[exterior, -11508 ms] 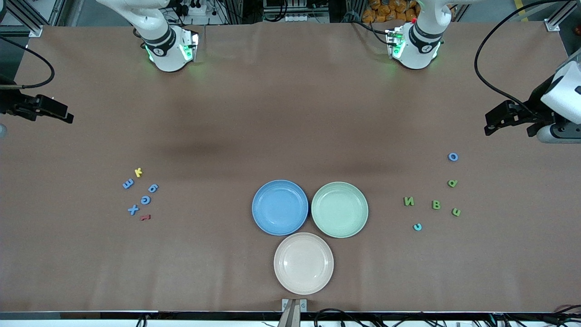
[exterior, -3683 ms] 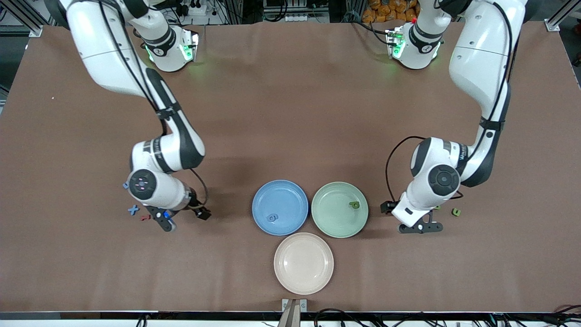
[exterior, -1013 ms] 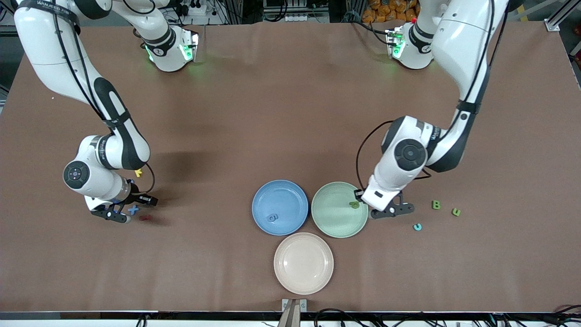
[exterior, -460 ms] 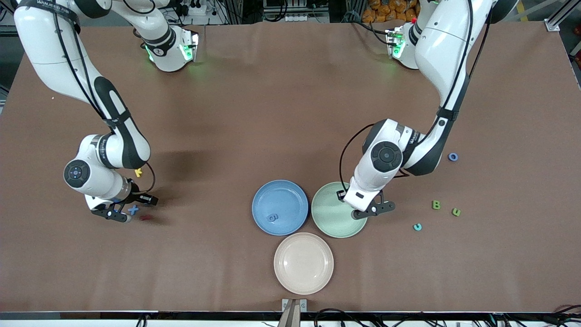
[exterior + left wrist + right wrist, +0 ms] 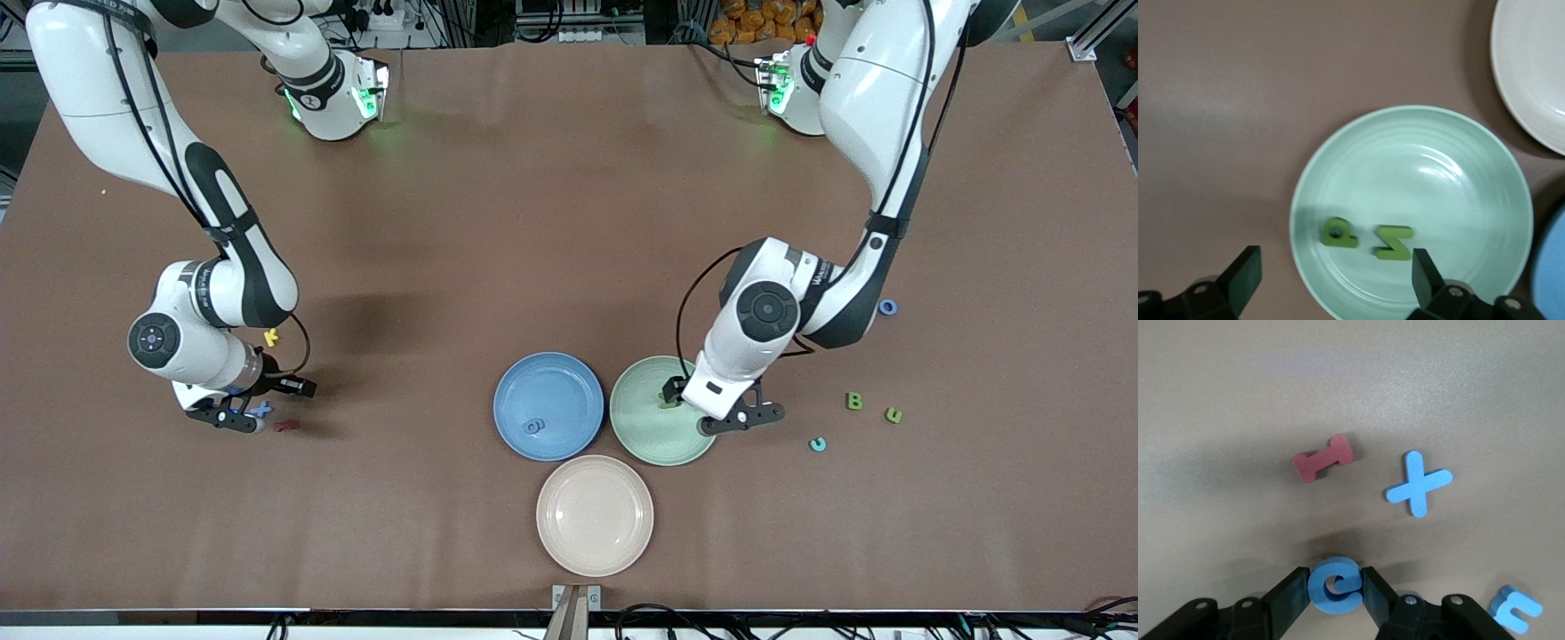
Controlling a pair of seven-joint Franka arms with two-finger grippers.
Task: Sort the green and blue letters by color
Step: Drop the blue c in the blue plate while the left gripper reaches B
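Note:
My left gripper (image 5: 686,402) (image 5: 1335,277) hangs open over the green plate (image 5: 649,436) (image 5: 1438,167). Two green letters lie on that plate just past its fingertips, a P (image 5: 1339,233) and an N (image 5: 1393,242) (image 5: 667,399). My right gripper (image 5: 233,415) (image 5: 1335,590) is shut on a round blue letter (image 5: 1335,590), low over the cloth at the right arm's end. Beside it lie a blue X (image 5: 260,409) (image 5: 1418,483) and another blue letter (image 5: 1515,608). The blue plate (image 5: 560,382) holds one blue letter (image 5: 533,427).
A beige plate (image 5: 595,516) stands nearest the front camera. A dark red letter (image 5: 284,427) (image 5: 1323,459) and a yellow letter (image 5: 271,338) lie by the right gripper. At the left arm's end lie green letters (image 5: 854,401) (image 5: 893,415), a teal letter (image 5: 817,444) and a blue O (image 5: 887,307).
My left gripper moved over the green plate and opened, dropping the green N beside the P. The right gripper came down and closed on the round blue letter.

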